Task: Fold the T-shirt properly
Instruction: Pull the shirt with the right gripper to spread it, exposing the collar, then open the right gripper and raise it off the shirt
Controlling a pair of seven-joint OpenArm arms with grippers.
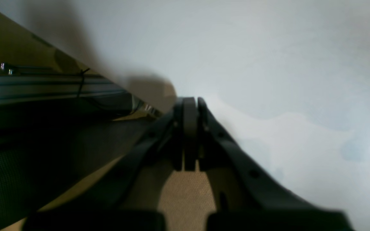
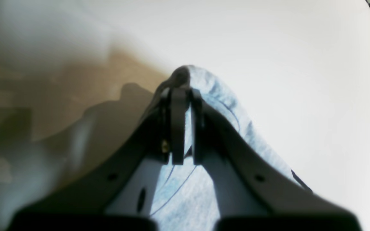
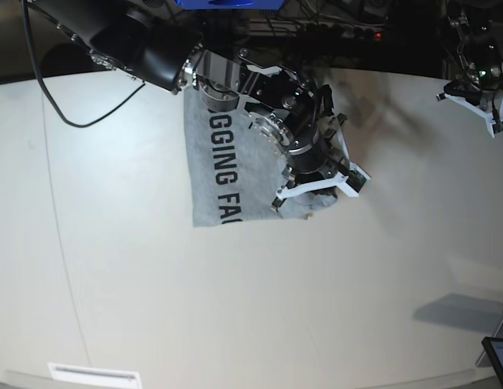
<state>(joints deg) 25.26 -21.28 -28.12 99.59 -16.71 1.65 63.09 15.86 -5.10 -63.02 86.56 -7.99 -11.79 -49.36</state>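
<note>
Fabric of the grey T-shirt (image 3: pixel 223 162) lay on the white desk (image 3: pixel 154 308) toward the far edge in the base view, printed side up, with the black letters "GGING FAC" running down it. Its right part was hidden under the right arm. That arm reached over the shirt from the far left, and the right gripper (image 3: pixel 314 193) sat at the shirt's near right corner. In the right wrist view, the right gripper (image 2: pixel 185 96) was barely open at a raised fold of the T-shirt (image 2: pixel 210 93), grey cloth bunched just past the fingertips and running back beneath them. Further right, the left gripper (image 3: pixel 482 101) hung at the far right of the desk, well apart from the shirt. In the left wrist view, the left gripper (image 1: pixel 189 106) was clenched on nothing, its fingertips pressed together.
</note>
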